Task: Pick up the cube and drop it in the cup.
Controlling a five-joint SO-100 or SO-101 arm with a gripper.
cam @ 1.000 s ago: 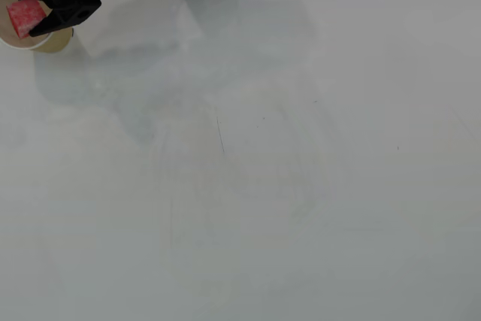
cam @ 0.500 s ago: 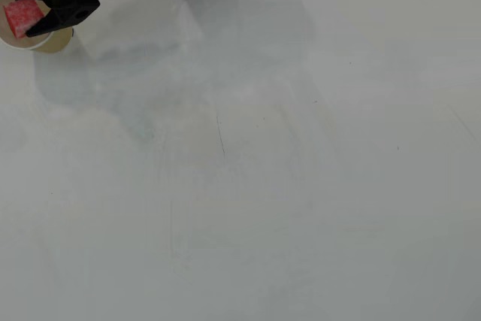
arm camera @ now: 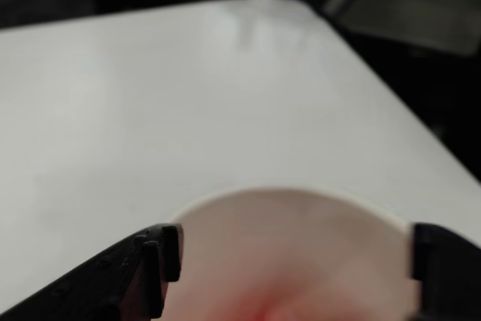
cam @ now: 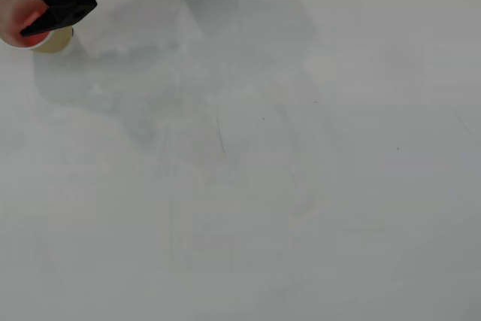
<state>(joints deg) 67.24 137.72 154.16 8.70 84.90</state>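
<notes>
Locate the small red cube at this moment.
The small red cube shows as a red blur inside the cream paper cup, top-left in the overhead view, beneath the open tool.

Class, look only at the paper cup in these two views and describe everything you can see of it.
The cup is pale cream, paper-looking, with a thin white rim round a wide mouth. It stands upright on the white table, at the top left corner of the overhead view, largely hidden under the black gripper. In the wrist view the open jaws straddle its mouth, and a blurred red patch, probably the cube, shows inside it.
</notes>
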